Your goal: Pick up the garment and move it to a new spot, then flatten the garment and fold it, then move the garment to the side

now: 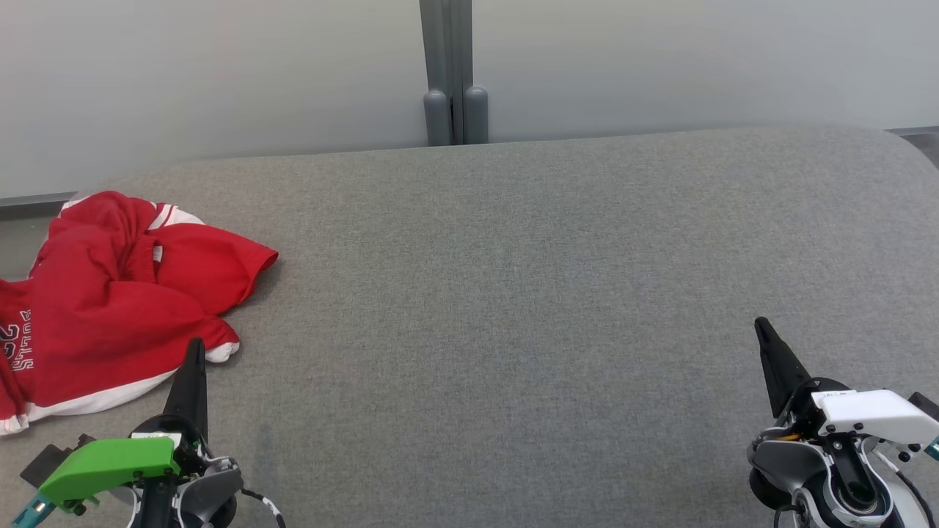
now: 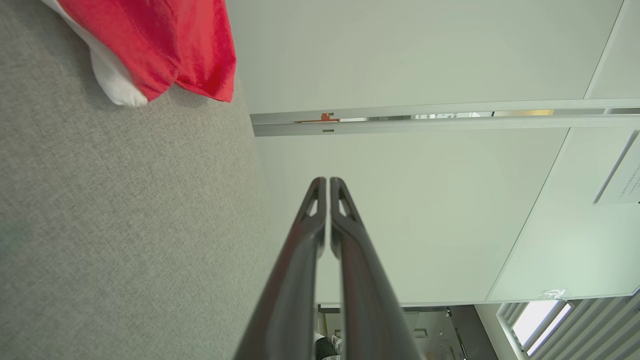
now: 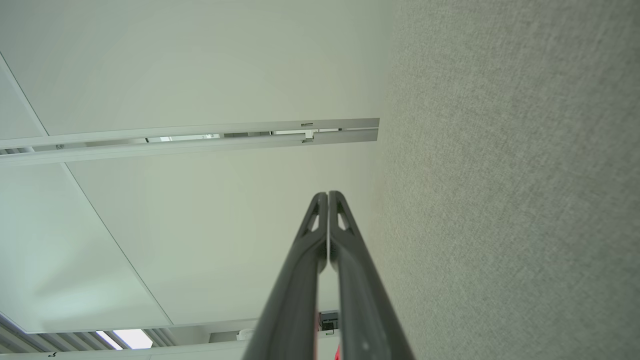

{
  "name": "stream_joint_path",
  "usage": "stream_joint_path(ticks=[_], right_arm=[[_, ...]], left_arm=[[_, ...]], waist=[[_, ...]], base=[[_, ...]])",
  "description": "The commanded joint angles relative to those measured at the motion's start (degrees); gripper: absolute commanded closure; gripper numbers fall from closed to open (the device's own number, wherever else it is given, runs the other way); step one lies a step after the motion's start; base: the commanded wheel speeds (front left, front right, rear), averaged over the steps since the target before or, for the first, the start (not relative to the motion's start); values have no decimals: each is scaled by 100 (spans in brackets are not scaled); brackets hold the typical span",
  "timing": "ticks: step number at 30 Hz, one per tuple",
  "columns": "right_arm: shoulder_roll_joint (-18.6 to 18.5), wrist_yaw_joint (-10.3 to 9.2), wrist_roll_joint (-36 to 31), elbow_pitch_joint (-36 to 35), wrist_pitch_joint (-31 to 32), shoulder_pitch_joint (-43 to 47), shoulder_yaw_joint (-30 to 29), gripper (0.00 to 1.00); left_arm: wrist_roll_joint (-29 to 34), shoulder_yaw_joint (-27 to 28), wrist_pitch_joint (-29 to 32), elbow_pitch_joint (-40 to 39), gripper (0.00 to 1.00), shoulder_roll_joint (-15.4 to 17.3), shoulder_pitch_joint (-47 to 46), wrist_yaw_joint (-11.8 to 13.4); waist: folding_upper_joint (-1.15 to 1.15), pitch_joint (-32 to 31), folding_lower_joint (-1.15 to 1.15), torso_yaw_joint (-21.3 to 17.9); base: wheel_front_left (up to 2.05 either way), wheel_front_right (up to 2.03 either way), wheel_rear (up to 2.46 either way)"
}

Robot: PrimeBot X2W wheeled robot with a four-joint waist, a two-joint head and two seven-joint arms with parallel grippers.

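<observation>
Grey upholstered surface (image 1: 513, 293), pale wall panels (image 1: 220, 73) behind; red garment (image 1: 110, 293) crumpled at its far left, neither flattened nor folded; left gripper (image 1: 194, 346) just beside the hem, fingers pressed together, empty; right gripper (image 1: 761, 326) well apart, likewise closed, empty; every step apparently outstanding.

Head view looks down over grey surface (image 1: 513, 293); wrist views skim it sideways, facing wall (image 2: 400, 60).

Grey fabric-covered surface (image 1: 528, 293), a crumpled red-and-white garment (image 1: 110, 301) at its far left edge.
</observation>
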Motion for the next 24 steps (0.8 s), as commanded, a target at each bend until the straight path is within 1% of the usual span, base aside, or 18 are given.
stream_joint_path(ticks=[1, 24], right_arm=[[-5, 2, 42, 9, 14, -35, -2, 100], [-5, 2, 42, 9, 14, -35, -2, 100]], left_arm=[[-1, 14, 20, -12, 100, 43, -64, -23], [-1, 14, 20, -12, 100, 43, -64, -22]], waist=[[0, 0, 0, 0], [0, 0, 0, 0]], base=[[0, 0, 0], [0, 0, 0]])
